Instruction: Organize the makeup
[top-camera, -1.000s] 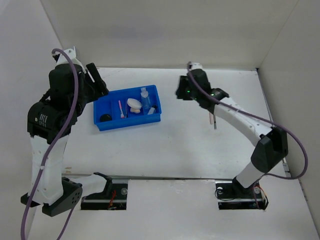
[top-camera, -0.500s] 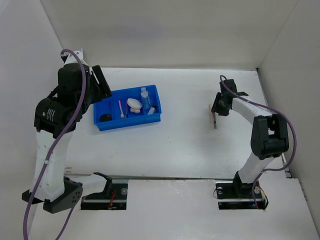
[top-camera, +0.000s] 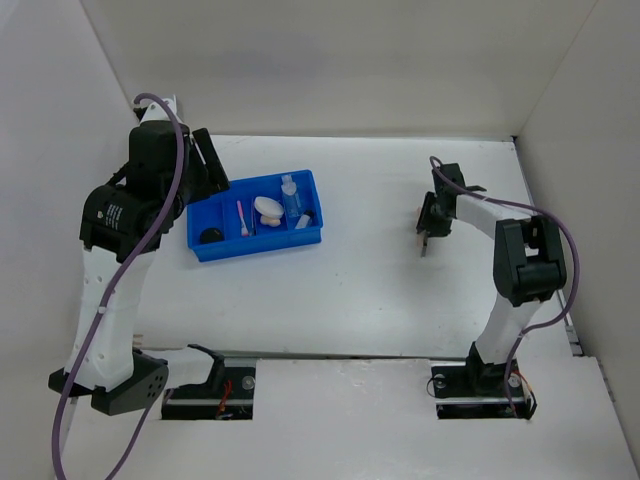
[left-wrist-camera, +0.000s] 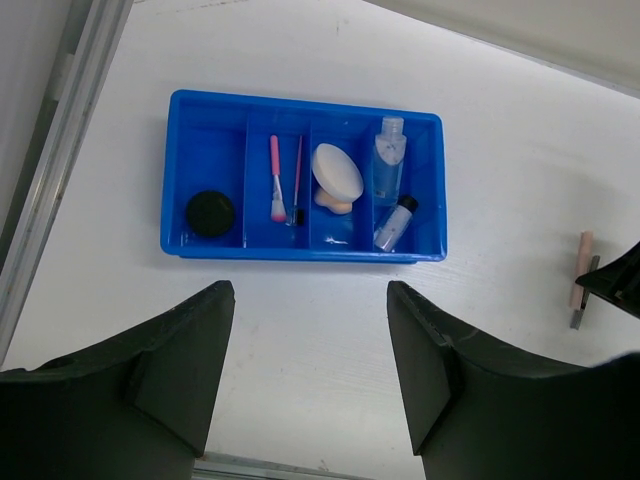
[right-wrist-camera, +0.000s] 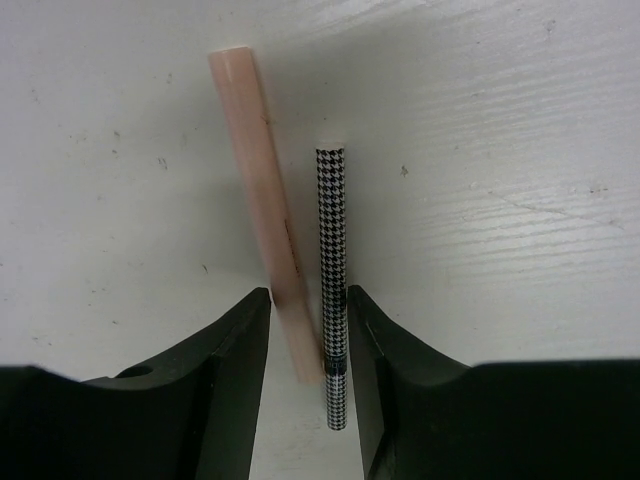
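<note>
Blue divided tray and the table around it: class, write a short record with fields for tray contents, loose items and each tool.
Tray: blue divided plastic tray holds black round jar, pink-handled brushes, white round puff with peach egg-shaped sponge, clear bottles
Loose on white table: beige stick beside houndstooth pencil
Right tool: fingers flank both; grip unclear
Left tool: open, empty
</note>
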